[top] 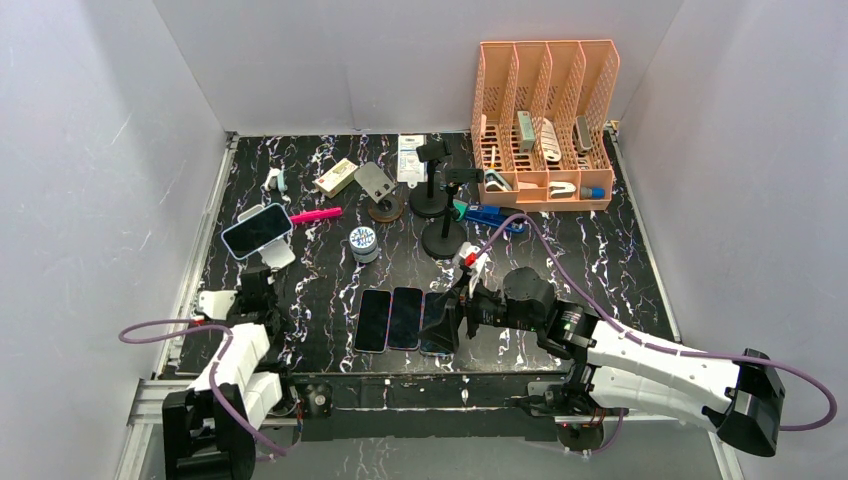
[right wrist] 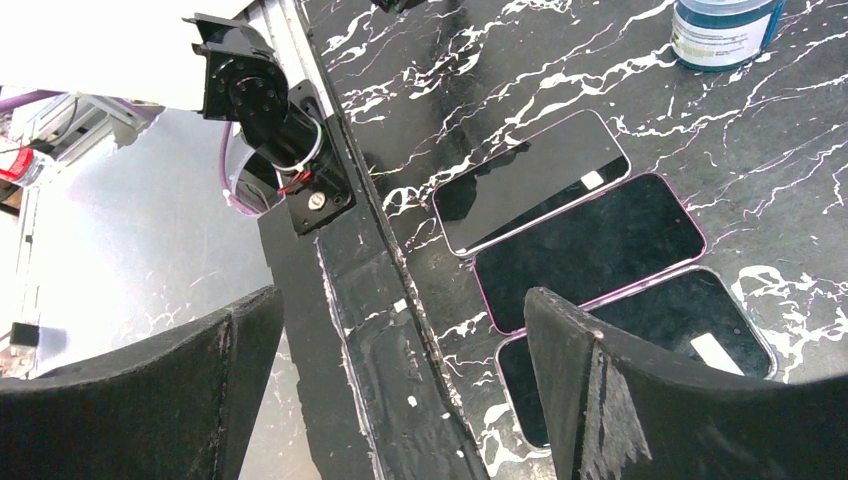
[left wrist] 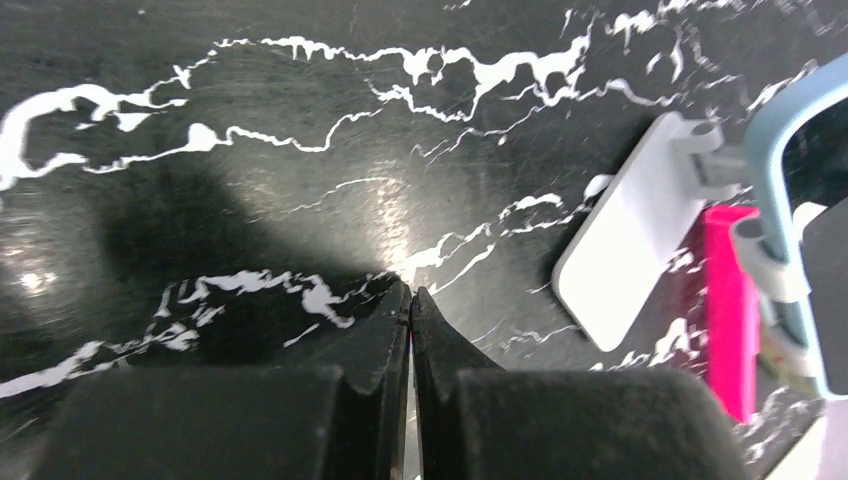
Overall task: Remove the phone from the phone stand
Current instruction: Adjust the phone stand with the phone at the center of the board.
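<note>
Orange organizer (top: 560,75), pink marker (top: 316,215), round jar (top: 363,243)

A black table (top: 620,270) veined with white is the work surface; it is closed in by a left wall (top: 90,180), a back wall (top: 350,60) and a right wall (top: 750,150), all plain pale grey; soft light leaves a dull sheen (left wrist: 390,215) on the tabletop.

No legible txt or labels.
</note>
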Motion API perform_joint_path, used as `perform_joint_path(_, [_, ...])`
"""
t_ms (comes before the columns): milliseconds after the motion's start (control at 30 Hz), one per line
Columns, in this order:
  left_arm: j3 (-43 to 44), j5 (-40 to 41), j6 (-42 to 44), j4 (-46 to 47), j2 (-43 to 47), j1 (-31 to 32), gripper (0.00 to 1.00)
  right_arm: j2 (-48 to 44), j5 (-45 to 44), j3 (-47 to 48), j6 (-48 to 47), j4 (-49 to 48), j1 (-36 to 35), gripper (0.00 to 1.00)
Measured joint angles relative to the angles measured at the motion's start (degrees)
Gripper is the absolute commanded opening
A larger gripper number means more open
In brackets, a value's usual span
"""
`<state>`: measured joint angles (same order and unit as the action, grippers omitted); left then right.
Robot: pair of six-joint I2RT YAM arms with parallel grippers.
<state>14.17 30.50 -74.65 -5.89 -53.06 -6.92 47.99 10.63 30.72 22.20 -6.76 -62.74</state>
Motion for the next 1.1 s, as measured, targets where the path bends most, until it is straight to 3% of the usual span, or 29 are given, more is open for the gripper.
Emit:
perform_joint_path(500, [-5.6, 0.0, -7.0, 33.1, -15.5, -0.5, 0.0, -0.2, -1.6, 0.0, -1.0, 1.5, 0.0, 0.97])
perform_joint_path(1100, [-5.4, -3.6, -5.4, 47.9, -25.7, -0.5, 0.0, -3.1, -3.0, -0.2, -0.9, 3.8, 0.0, 0.97])
